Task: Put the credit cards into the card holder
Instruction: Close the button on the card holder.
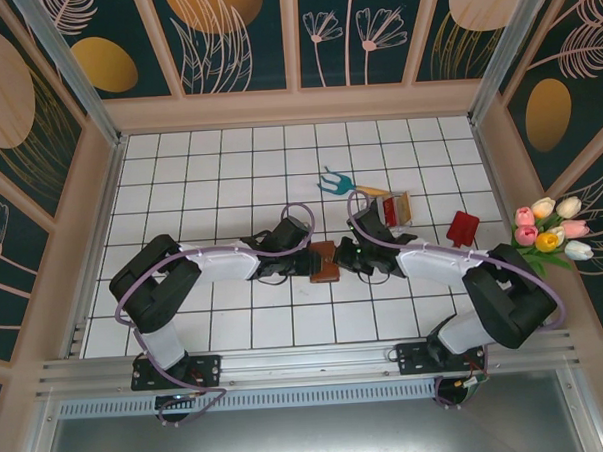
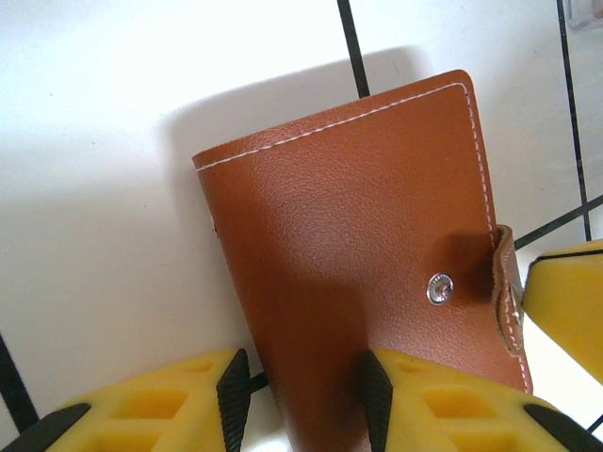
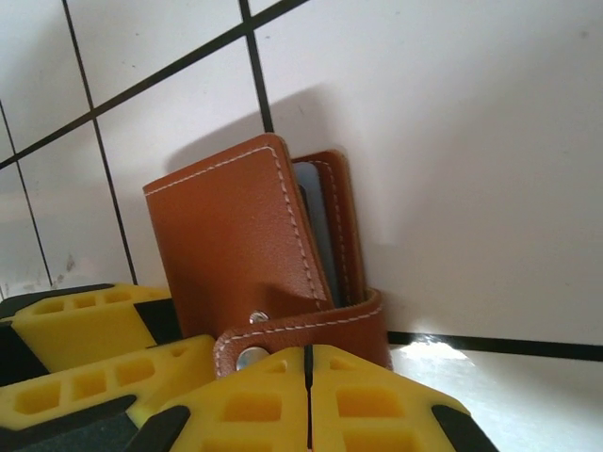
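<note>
Right now the left end effector is sitting with its fingers apart at the near end of the card holder. One finger is overlapping the leather and the other is standing clear of its edge, so it is looking like bracing, not clamping. The right end effector is showing its fingers pressed together, tips right at the closure strap; cannot tell whether the strap's edge is pinched between them. The strap is hanging off its snap stud, and the cover is gaping slightly, with a grey pocket edge showing inside.

The card holder is sitting mid-bench, between the two wrists. Further out on the right, a red credit card is lying flat on the tiles. A clear box near it is holding what may be more cards, too small to tell. A blue garden fork is lying beyond the box.

Handling, as a judgement:
- **Card holder:** the leather is looking light, soft and floppy at the fold, and likely to be springing shut. One arm is probably needing to pin one cover while the other is lifting the free flap by its edge or strap.
- **Card:** it is looking thin, stiff and slick, hugging the tile. Best hold is probably a short edge, after tipping it up.
</note>
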Action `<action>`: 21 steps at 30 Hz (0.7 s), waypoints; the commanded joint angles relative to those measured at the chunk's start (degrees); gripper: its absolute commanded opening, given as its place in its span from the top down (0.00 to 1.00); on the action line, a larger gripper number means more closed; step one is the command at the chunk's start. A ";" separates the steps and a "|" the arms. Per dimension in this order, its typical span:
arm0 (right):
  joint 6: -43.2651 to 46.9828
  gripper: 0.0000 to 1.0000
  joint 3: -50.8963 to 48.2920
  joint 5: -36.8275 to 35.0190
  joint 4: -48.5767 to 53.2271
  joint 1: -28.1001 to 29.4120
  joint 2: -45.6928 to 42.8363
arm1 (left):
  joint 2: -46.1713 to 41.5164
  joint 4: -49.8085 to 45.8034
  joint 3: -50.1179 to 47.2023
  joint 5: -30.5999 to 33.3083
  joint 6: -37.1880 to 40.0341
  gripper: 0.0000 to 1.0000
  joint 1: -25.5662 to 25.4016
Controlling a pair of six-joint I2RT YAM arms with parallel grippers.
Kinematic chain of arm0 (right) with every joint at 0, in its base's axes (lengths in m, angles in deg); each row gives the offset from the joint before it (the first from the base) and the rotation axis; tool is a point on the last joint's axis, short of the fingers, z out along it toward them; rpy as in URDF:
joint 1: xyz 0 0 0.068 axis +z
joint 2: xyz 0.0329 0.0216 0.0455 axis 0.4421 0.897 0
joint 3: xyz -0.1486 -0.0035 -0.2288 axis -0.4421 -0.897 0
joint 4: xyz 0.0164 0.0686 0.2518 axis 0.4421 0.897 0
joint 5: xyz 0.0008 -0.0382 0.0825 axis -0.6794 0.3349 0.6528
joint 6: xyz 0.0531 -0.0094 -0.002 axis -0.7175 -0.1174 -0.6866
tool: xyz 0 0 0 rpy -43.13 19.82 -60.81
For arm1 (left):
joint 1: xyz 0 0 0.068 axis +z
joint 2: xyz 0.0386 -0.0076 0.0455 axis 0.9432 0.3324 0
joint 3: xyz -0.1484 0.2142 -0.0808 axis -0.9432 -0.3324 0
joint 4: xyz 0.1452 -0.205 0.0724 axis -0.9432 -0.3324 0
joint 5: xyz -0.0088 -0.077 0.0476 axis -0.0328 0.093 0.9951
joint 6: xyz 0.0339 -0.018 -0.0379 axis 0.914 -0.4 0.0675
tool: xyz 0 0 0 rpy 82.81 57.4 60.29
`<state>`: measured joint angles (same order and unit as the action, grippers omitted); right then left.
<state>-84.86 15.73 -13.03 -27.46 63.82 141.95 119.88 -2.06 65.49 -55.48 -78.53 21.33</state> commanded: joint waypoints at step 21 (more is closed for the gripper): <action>-0.13 0.92 2.63 0.86 -1.90 0.47 3.07 | 5.43 -4.12 -2.55 1.62 1.31 0.60 -0.99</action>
<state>-84.84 16.78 -11.63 -30.06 63.84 144.88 119.88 -2.03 65.49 -55.46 -78.53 21.29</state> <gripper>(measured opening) 0.082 0.405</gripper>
